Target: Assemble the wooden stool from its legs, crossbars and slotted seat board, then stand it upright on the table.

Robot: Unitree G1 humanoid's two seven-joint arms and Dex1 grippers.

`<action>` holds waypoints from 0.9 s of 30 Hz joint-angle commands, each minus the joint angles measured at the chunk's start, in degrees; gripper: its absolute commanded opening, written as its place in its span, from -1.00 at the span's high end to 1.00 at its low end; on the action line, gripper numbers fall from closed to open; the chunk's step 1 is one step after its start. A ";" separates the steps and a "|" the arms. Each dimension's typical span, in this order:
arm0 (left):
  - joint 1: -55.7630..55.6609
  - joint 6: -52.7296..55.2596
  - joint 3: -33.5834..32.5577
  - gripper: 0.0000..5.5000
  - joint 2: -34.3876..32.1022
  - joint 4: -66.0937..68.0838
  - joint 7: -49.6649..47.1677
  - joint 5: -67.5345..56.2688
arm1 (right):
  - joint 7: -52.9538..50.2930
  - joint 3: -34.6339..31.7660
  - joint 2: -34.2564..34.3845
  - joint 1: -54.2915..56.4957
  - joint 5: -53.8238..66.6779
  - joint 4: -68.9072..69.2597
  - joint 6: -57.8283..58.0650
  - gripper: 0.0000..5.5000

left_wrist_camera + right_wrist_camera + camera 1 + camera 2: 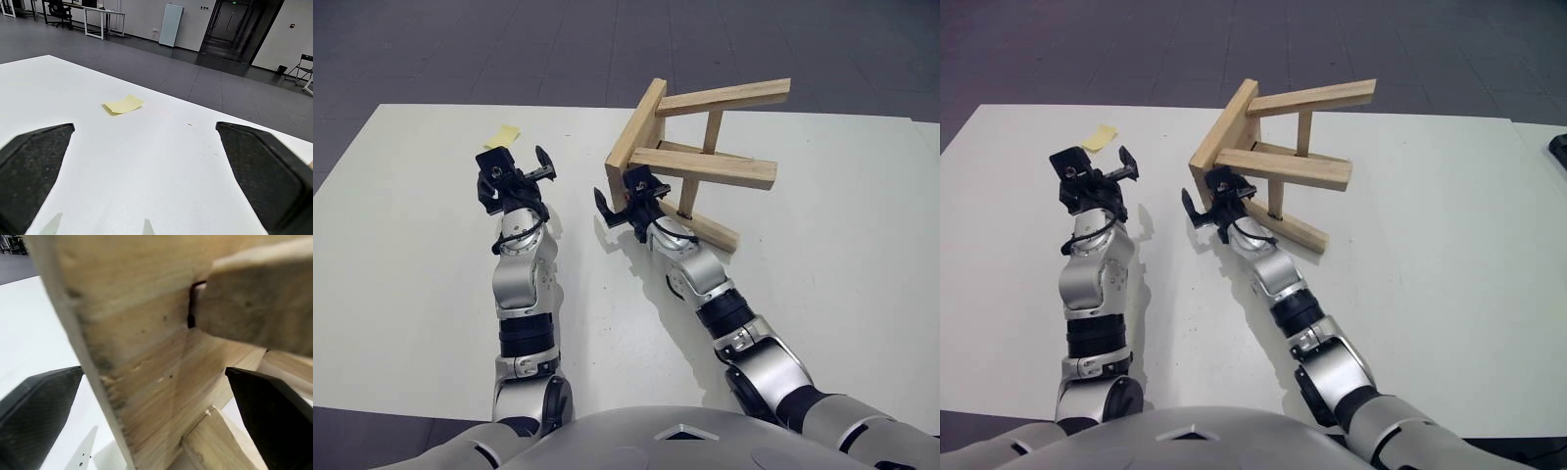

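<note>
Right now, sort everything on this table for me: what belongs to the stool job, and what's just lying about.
Job: wooden stool, assembled, lying on its side; its seat board; right gripper, jaws open astride the board's edge; left gripper, jaws open, empty.
Lying about: yellow paper note, near the table's far edge.

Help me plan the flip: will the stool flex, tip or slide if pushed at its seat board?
Probably stiff: the stool has legs slotted into the seat board. Likely tippy, resting on the board's edge and two legs. May slide on the smooth table.
</note>
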State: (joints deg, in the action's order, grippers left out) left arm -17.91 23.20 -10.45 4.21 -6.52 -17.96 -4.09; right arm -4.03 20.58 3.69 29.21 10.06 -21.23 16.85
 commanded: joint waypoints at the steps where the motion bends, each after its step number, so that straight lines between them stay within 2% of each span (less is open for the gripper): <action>1: -0.52 0.08 -0.05 -0.96 0.05 0.22 -0.15 0.34 | -0.19 -2.75 1.43 -0.11 -2.19 -0.61 -0.02 -0.65; 8: -0.48 0.47 0.09 -0.96 0.12 0.00 -0.32 0.47 | 1.04 -5.13 3.08 -0.98 -4.01 -0.29 1.07 -0.33; 13: -0.23 0.62 0.15 -0.96 0.09 -0.14 -0.42 0.64 | 2.99 -10.26 5.38 -2.47 0.03 2.14 3.71 -0.14; 18: -0.03 0.81 0.42 -0.96 0.22 -0.22 -0.48 1.00 | 3.94 -13.09 6.63 -3.95 2.03 5.38 5.93 -0.02; 27: 0.31 1.72 0.68 -0.96 -0.06 -0.69 -0.34 1.40 | 3.93 -17.59 8.51 -6.27 6.23 10.37 9.13 0.09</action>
State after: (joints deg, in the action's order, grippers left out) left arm -17.84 23.96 -10.13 4.24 -6.96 -18.27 -3.46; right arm -1.47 2.91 8.57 24.06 13.76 -12.54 25.02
